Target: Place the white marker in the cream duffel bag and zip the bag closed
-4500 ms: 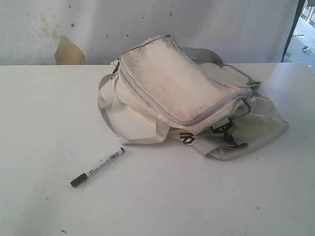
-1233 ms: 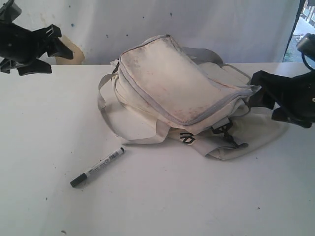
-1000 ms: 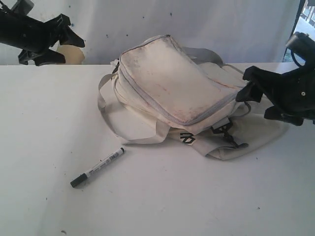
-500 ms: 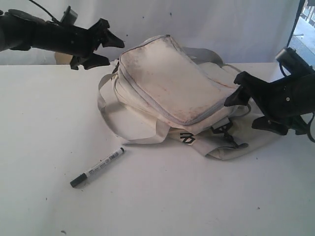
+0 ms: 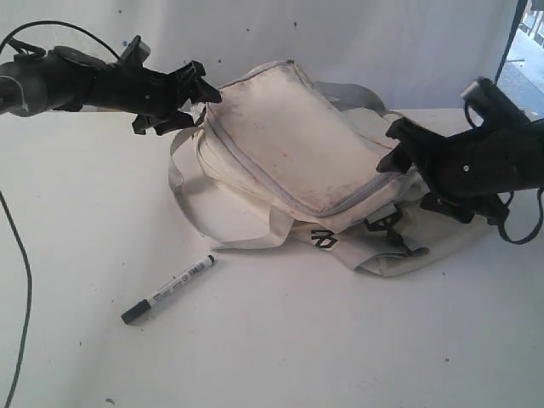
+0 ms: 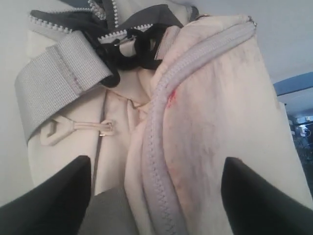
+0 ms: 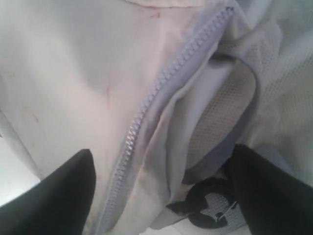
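Both arms [image 5: 76, 81] outstretched at cream duffel bag [image 5: 289, 144]

Robot test setup: white table [image 5: 340, 340], stained backdrop [image 5: 399, 42].

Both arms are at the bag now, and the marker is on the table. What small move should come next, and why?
Probably ease the left gripper forward and shut its jaws on the fabric edge at the end of the bag. The cream duffel bag looks zipped shut, the right gripper is open and empty too, and the white marker lies apart on the table.
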You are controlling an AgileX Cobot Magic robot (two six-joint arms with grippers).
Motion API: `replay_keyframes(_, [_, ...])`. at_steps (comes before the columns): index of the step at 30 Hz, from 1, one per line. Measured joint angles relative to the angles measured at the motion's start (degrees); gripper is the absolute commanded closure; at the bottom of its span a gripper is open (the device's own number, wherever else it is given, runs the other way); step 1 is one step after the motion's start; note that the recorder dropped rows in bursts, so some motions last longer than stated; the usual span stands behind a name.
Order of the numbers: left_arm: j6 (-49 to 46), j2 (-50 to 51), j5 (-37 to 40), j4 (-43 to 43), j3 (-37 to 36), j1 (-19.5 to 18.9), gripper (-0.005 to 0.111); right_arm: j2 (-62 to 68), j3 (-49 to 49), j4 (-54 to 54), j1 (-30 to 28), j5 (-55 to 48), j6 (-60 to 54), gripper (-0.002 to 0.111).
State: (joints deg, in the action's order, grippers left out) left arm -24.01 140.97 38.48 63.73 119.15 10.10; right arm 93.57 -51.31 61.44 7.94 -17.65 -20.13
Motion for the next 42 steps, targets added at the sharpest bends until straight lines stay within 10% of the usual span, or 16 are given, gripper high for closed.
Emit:
replay_keyframes(4, [0.0, 1.9, -1.7, 0.5, 0.1, 2.2, 0.051, 3.2, 0.0, 0.3, 1.7, 2.1, 0.0, 0.057])
replay_keyframes(7, [0.4, 2.7, -3.0, 1.4, 0.1, 2.7, 0.093, 3.4, 0.0, 0.3, 1.7, 2.4, 0.0, 0.101])
replay_keyframes(9, [0.5, 2.7, -3.3, 1.7, 0.1, 2.7, 0.106, 3.4, 0.0, 0.4, 1.7, 3.0, 0.0, 0.108])
replay_keyframes(28, [-7.1, -1.1, 9.9, -1.2, 11.6, -0.1, 0.107, 2.8, -12.3, -5.0, -2.0, -1.8, -3.3, 0.108])
replay_keyframes(42, [-2.9, -4.4, 30.1, -8.3, 11.7, 4.0, 0.107, 2.8, -28.2, -43.9, -10.8, -18.8, 18.7, 0.108])
